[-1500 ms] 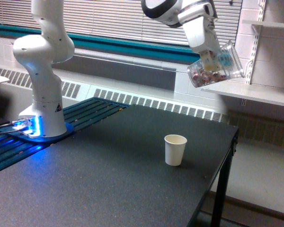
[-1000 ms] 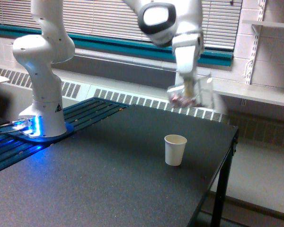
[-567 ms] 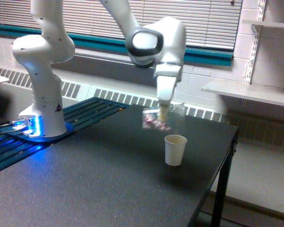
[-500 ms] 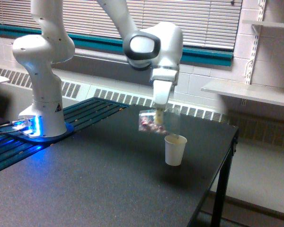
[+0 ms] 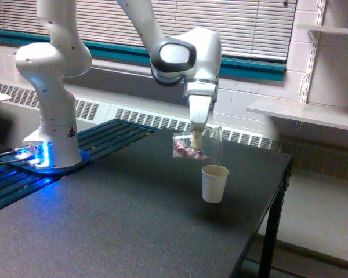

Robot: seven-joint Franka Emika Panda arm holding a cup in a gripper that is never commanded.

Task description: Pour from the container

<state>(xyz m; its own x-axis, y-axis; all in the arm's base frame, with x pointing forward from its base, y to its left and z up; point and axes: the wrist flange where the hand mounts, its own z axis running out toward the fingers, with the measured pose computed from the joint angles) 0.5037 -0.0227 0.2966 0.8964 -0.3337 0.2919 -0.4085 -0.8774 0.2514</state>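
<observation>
- Container: clear plastic jar, airborne, tilted.
- Contents: reddish-brown and pale bits gathered at its lower end, toward the exterior view's left.

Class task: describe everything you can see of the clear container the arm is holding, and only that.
The container is a clear, plastic-looking jar, held in the air by the gripper, whose jaws close on it from the side. It lies tilted well over on its side, its mouth apparently toward the exterior view's right. Small reddish-brown and pale bits sit heaped in its lower part, at the left end. It hangs just above the paper cup, slightly to that cup's left, not touching it or the table. Nothing is seen spilling out.
</observation>
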